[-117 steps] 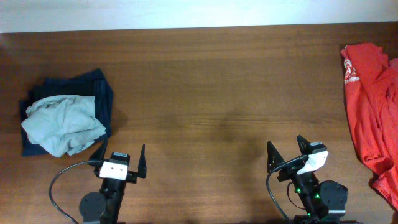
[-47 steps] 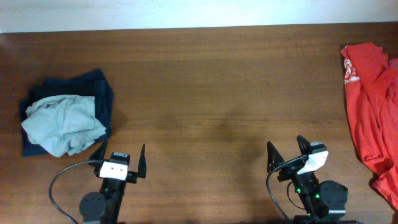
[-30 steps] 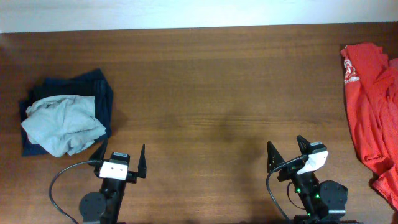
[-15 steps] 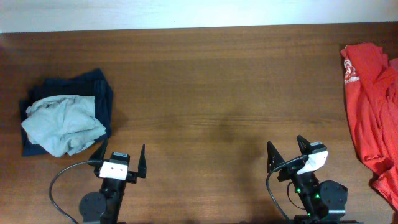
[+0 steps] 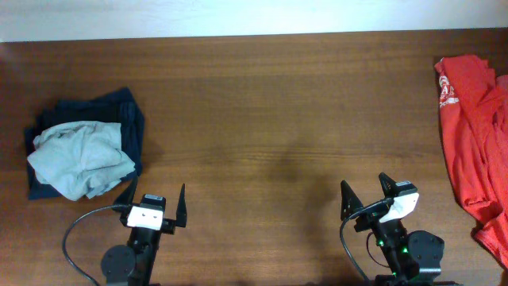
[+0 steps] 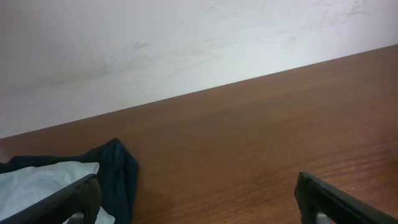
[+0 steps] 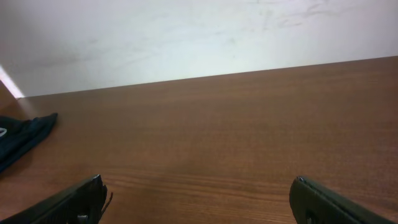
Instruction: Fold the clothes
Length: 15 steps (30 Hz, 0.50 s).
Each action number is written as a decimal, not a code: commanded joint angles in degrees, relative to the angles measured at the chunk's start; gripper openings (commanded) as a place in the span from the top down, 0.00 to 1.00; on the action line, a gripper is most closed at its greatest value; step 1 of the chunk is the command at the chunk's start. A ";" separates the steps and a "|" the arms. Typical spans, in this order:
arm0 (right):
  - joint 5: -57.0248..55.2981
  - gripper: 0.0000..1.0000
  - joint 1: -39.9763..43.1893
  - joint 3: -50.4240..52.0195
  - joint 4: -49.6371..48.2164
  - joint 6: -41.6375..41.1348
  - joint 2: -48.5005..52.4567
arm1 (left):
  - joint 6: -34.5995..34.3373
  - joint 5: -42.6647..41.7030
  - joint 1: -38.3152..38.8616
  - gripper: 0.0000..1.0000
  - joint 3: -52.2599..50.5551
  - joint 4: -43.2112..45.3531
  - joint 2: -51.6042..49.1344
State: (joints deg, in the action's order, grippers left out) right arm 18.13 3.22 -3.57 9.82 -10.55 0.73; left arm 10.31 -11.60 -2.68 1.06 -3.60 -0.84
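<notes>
An orange-red T-shirt (image 5: 475,135) with white print lies crumpled at the table's right edge, partly out of frame. A pale grey garment (image 5: 81,157) lies bunched on a navy garment (image 5: 127,119) at the left; both also show in the left wrist view, grey (image 6: 37,186) and navy (image 6: 118,177). My left gripper (image 5: 152,201) is open and empty at the front left, just right of that pile; its fingers show in its wrist view (image 6: 199,202). My right gripper (image 5: 365,193) is open and empty at the front right, well left of the T-shirt; its wrist view (image 7: 198,198) shows only bare wood between the fingers.
The brown wooden table (image 5: 270,119) runs to a white wall (image 5: 238,16) at the back. A black cable (image 5: 75,230) loops beside the left arm's base. A dark corner of the navy garment (image 7: 22,140) shows far left in the right wrist view.
</notes>
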 commanded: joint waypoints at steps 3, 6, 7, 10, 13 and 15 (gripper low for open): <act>0.66 0.01 -0.20 0.42 0.00 -0.31 -0.52 | 0.76 -0.42 0.17 0.01 -0.55 0.17 0.50; 1.33 0.01 -0.20 0.42 -0.37 -1.20 -0.55 | 0.74 -0.66 0.20 0.01 -0.55 0.20 0.50; 1.81 0.02 -0.20 0.42 -0.42 -1.18 -0.55 | 0.74 -0.72 0.20 0.01 -0.55 0.20 0.50; 8.68 0.01 -0.20 0.42 -0.17 -1.14 -0.52 | 0.70 -4.20 0.20 0.01 -0.48 0.22 0.50; 10.36 0.01 -0.20 0.42 -0.26 -1.11 -0.52 | 0.72 -8.57 0.20 0.01 -0.48 0.61 0.50; 10.36 0.02 -0.20 0.42 -0.22 -1.11 -0.52 | 0.26 -10.80 0.20 0.01 -0.48 0.55 0.42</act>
State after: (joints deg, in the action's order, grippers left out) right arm 25.23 3.22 -3.57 9.74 -11.35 0.73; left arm 10.31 -16.40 -2.68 1.06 -3.46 -0.84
